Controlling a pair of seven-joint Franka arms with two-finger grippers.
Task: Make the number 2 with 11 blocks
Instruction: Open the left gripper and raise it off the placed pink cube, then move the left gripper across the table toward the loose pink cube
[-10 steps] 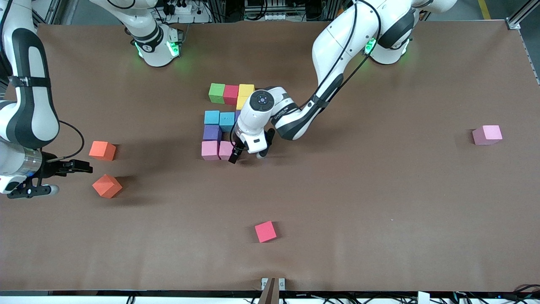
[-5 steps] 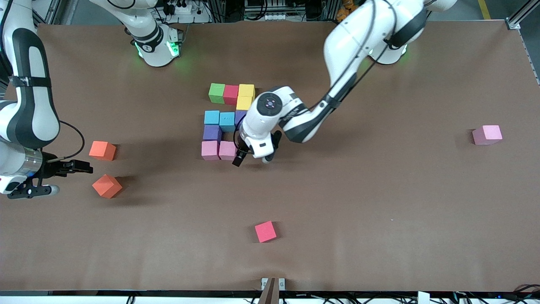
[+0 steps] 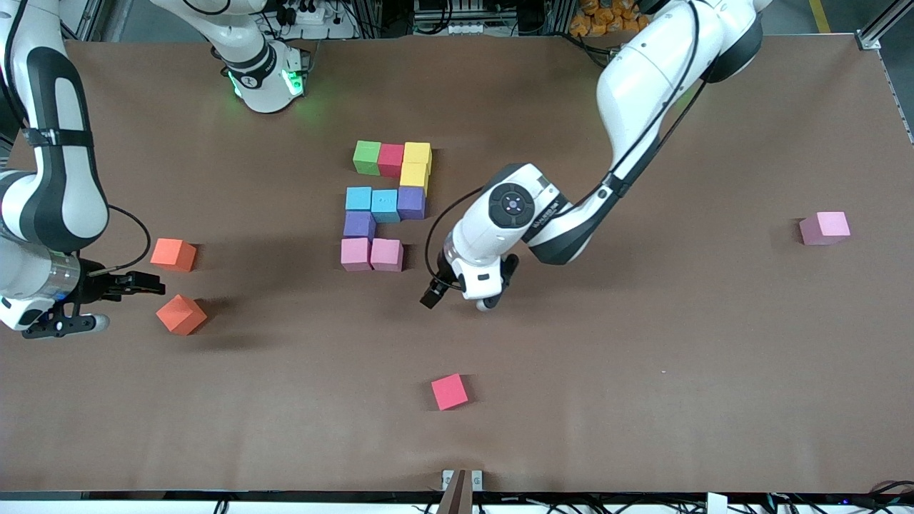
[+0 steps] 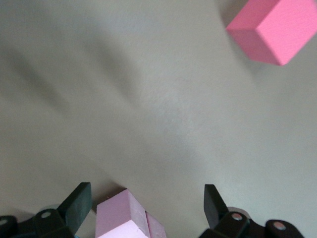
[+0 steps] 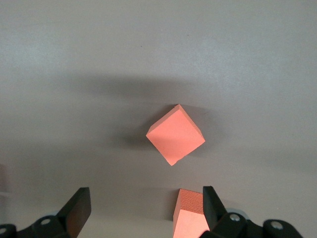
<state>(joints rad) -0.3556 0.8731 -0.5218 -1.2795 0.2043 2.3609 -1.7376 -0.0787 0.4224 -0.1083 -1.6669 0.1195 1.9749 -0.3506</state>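
Note:
The blocks lie mid-table: green, red and yellow in a row, a second yellow, two light blue, purple, a second purple, then two pink. A third pink block sits alone at the left arm's end. My left gripper hangs open and empty over bare table beside the pink pair; the nearest pink block shows between its fingers, untouched. My right gripper waits open by the orange cubes.
Two orange cubes lie at the right arm's end; one is close to a right finger, the other lies past it. A loose red cube sits nearer the front camera than the figure.
My left gripper has drawn away from the pink row toward the left arm's end, uncovering the purple block beside the blue ones. The right arm has barely shifted.

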